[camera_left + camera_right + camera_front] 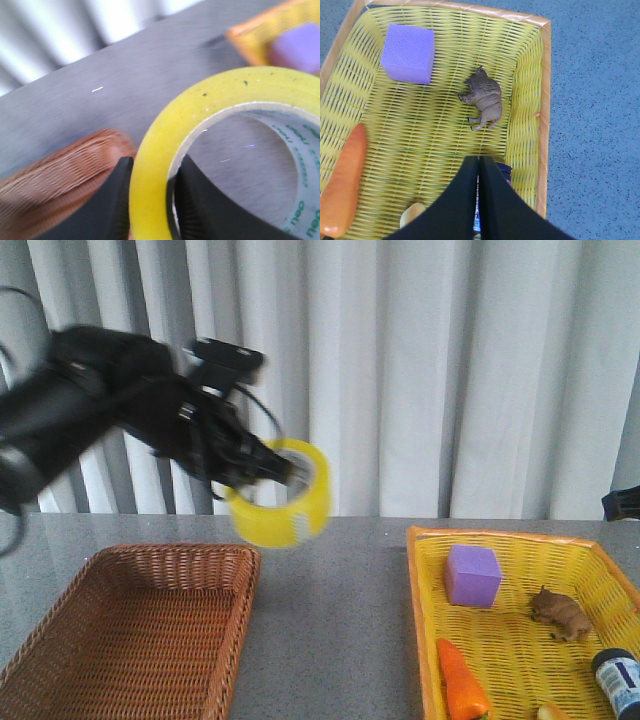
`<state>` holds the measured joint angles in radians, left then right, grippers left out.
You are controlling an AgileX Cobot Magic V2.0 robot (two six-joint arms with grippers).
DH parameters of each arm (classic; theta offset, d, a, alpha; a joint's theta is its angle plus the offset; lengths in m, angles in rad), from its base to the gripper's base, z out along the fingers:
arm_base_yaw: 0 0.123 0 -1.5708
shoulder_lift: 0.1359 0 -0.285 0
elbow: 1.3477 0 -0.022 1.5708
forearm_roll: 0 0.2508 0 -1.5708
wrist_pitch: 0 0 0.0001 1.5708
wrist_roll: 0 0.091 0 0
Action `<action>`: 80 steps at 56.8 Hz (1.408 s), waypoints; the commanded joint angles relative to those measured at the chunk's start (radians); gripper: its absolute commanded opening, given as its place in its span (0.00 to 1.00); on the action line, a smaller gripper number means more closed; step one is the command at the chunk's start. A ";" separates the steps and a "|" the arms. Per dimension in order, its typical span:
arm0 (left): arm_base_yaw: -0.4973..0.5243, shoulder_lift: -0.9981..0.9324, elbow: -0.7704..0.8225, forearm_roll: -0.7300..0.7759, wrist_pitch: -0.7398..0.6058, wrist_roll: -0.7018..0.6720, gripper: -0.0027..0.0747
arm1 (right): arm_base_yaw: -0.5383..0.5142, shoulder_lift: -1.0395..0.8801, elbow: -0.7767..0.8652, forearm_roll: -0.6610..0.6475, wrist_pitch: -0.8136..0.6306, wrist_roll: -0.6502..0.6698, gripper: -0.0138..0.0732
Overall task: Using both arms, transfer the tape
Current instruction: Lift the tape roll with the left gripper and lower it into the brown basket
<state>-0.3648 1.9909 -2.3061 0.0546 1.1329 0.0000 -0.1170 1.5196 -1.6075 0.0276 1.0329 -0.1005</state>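
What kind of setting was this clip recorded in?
Probably a lab tabletop for manipulation trials: a grey table before white curtains, a brown wicker basket, and a yellow basket of props like a purple cube.

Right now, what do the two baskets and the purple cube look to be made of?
Brown basket: woven wicker or rattan look, matte ribbed weave. Yellow basket: woven strips, likely plastic or dyed fibre, with an orange rim. Purple cube: probably foam, judging by its matte, finely pitted surface.
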 commanded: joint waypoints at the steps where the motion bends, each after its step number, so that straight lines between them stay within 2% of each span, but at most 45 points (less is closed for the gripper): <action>1: 0.094 -0.111 -0.018 0.005 -0.038 -0.045 0.03 | -0.007 -0.037 -0.023 0.000 -0.047 -0.011 0.15; 10: 0.234 -0.187 0.122 -0.084 -0.091 -0.039 0.03 | -0.007 -0.037 -0.023 0.000 -0.047 -0.011 0.15; 16: 0.286 -0.202 0.260 -0.149 -0.139 -0.030 0.03 | -0.007 -0.037 -0.023 0.000 -0.047 -0.011 0.15; 28: 0.294 -0.202 0.570 -0.148 -0.296 0.048 0.03 | -0.007 -0.037 -0.023 0.000 -0.045 -0.011 0.15; 38: 0.294 -0.202 0.706 -0.077 -0.418 0.037 0.03 | -0.007 -0.037 -0.023 0.000 -0.045 -0.011 0.15; 49: 0.294 -0.192 0.747 -0.079 -0.474 0.037 0.04 | -0.007 -0.037 -0.023 0.000 -0.045 -0.011 0.15; 60: 0.294 -0.128 0.747 -0.087 -0.412 0.035 0.05 | -0.007 -0.037 -0.023 0.000 -0.045 -0.011 0.15; 68: 0.294 -0.081 0.747 -0.087 -0.371 -0.017 0.06 | -0.007 -0.037 -0.023 0.000 -0.045 -0.011 0.15; 80: 0.294 -0.065 0.737 -0.087 -0.390 -0.036 0.09 | -0.007 -0.037 -0.023 0.000 -0.044 -0.011 0.15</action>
<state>-0.0704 1.9541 -1.5422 -0.0180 0.7857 0.0000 -0.1170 1.5196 -1.6075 0.0276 1.0337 -0.1005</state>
